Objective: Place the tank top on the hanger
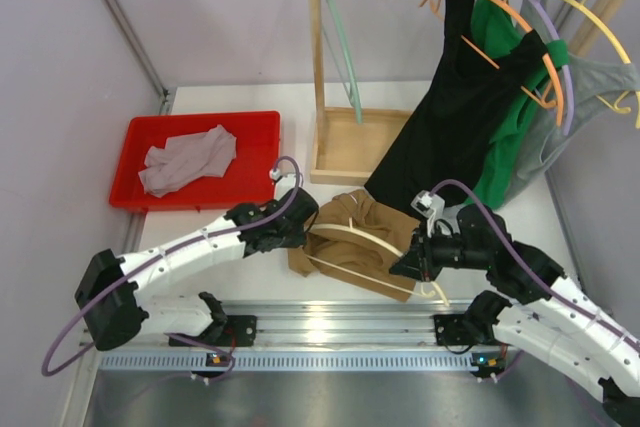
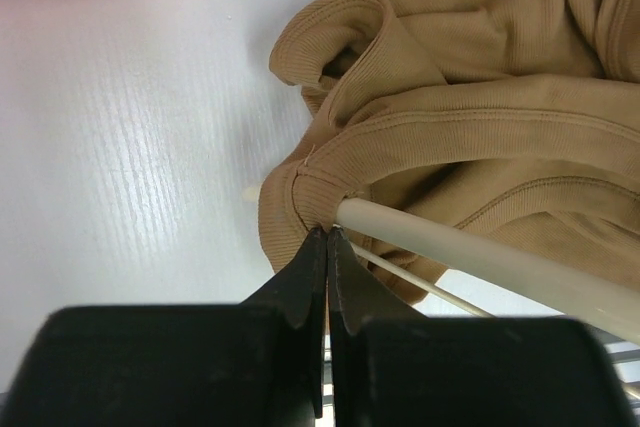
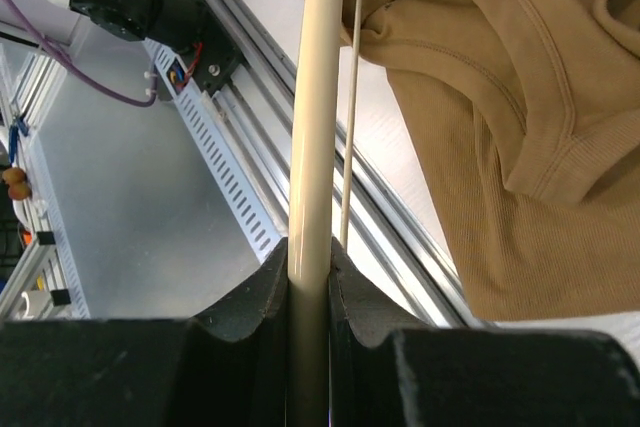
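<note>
Nearest, an aluminium rail point(image 1: 330, 332) runs along the front edge of the white table point(image 1: 200, 222), between the two arm bases. Just beyond it, the right gripper point(image 3: 308, 252) has its fingers clamped on the thick cream arm of the hanger point(image 1: 360, 230). In the right wrist view that arm runs straight up out of the jaws, with the thin lower bar alongside it. The hanger lies across the tank top point(image 1: 345, 252), its arched arm passing over the crumpled tan fabric. The tank top sits bunched on the middle of the table, between the two grippers. The left gripper point(image 2: 326, 237) has its fingertips pressed together on the ribbed edge of the tank top, right where the hanger's arm goes under the fabric. Farther left, a red tray point(image 1: 200, 119) holds a pale grey-lilac garment point(image 1: 188, 159). At the back stands a wooden rack point(image 1: 318, 67) with a pale green hanger point(image 1: 345, 47) on its rail. To the right a black top point(image 1: 460, 117), a green garment point(image 1: 515, 117) and a grey garment point(image 1: 590, 97) hang from the same rail, and the black top's hem reaches down close to the tank top
</note>
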